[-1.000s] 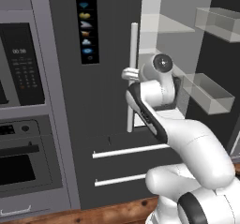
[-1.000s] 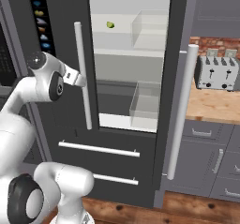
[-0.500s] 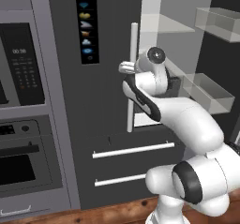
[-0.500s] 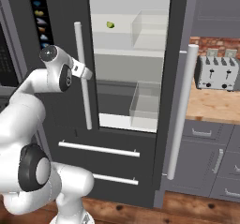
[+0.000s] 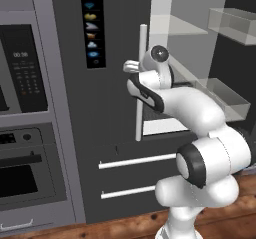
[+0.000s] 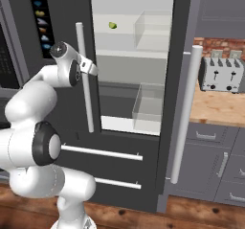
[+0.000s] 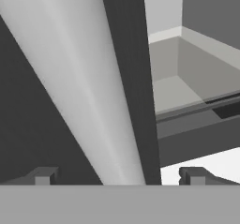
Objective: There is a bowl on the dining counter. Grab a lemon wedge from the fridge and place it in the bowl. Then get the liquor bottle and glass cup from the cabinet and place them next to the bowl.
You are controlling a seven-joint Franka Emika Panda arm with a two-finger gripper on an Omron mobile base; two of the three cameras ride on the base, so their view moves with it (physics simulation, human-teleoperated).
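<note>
The arm has swung closer to the fridge (image 6: 129, 79) handle (image 6: 84, 77) at centre left; the gripper (image 6: 91, 67), fingers spread wide, grips nothing. The lemon wedge (image 6: 112, 25) sits upper centre; steer around the handle first.

Even, flat rendered light with no single visible source; both base views are moderately bright, no glare, shadows faint — only soft shading on the arm's white shells; the fridge (image 6: 134, 74) interior reads palest, its dark door fronts dim and matte; edges look slightly soft and pixelated; in the hand view the white bar handle (image 7: 84, 87) looms close, smoothly graded, a little blurred — no edge distortion evident.
</note>
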